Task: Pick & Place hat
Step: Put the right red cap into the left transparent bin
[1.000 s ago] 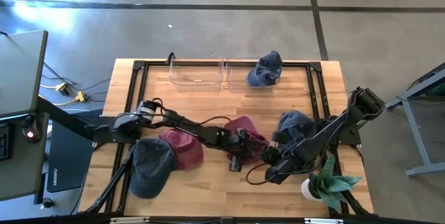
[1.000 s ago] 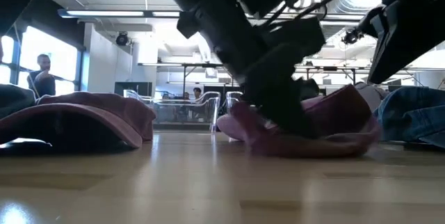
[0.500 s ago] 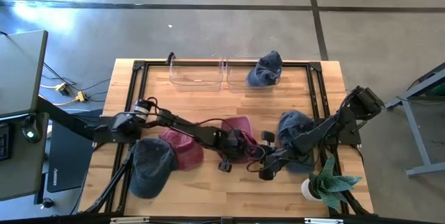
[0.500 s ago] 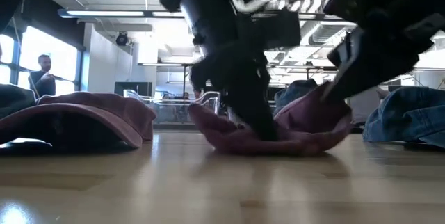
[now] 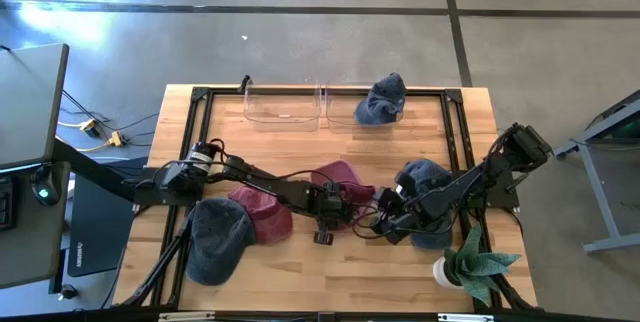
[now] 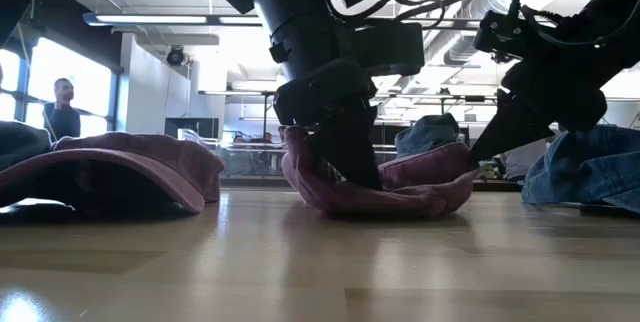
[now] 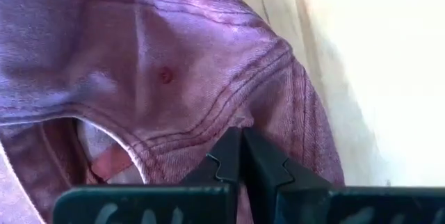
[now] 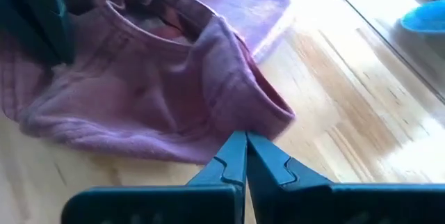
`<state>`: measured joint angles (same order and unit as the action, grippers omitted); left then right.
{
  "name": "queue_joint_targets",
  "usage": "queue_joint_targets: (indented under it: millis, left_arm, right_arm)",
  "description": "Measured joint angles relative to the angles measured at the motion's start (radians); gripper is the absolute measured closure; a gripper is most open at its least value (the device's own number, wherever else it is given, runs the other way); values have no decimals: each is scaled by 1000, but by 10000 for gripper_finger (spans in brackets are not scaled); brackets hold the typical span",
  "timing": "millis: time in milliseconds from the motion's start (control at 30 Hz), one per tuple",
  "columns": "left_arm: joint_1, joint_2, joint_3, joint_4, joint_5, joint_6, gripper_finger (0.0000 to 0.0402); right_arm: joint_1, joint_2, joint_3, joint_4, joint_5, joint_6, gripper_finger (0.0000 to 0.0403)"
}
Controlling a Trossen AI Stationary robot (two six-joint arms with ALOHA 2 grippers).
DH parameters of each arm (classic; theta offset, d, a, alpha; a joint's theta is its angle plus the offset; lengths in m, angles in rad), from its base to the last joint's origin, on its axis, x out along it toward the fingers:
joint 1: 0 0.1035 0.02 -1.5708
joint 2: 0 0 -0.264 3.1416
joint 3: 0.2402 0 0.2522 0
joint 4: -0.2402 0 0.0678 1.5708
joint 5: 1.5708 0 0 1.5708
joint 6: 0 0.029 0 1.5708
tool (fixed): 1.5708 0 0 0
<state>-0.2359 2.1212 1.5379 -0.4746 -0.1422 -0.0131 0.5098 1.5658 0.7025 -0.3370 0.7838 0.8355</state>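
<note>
Low view shows the left gripper [image 6: 345, 157] down on the pink hat [image 6: 385, 187] on the table [image 6: 300, 272] and the right gripper shut beside the hat's edge; uneven lifting could tear fabric free.

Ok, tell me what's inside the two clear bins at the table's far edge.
The left clear bin shows nothing in it. A blue denim hat sits in the right clear bin, spilling over its rim; whatever lies beneath that hat is hidden.
</note>
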Motion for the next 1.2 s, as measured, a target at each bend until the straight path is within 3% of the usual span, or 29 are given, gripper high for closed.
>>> queue_joint_targets:
  millis: [267,367,500,700,900,1033,1200]
  left_arm:
    - [-8,-94,1,-27,-64,-103,394]
    - [1,-95,1,-40,-74,-139,394]
    - [11,-82,1,-59,-77,-149,394]
    - [23,-55,0,-41,15,-149,394]
    - [5,-56,0,-9,58,-111,389]
    - [7,-56,0,-1,127,-103,347]
    - [26,-58,0,-17,153,-104,249]
  right_arm:
    - [8,0,43,8,-29,-58,403]
    - [8,0,58,40,-119,-133,403]
    - [8,0,41,208,-228,-270,403]
    - [4,0,27,318,-257,-391,403]
    - [-22,0,26,324,-311,-392,403]
    - [-24,0,26,321,-327,-392,403]
    - [-15,0,26,318,-368,-397,403]
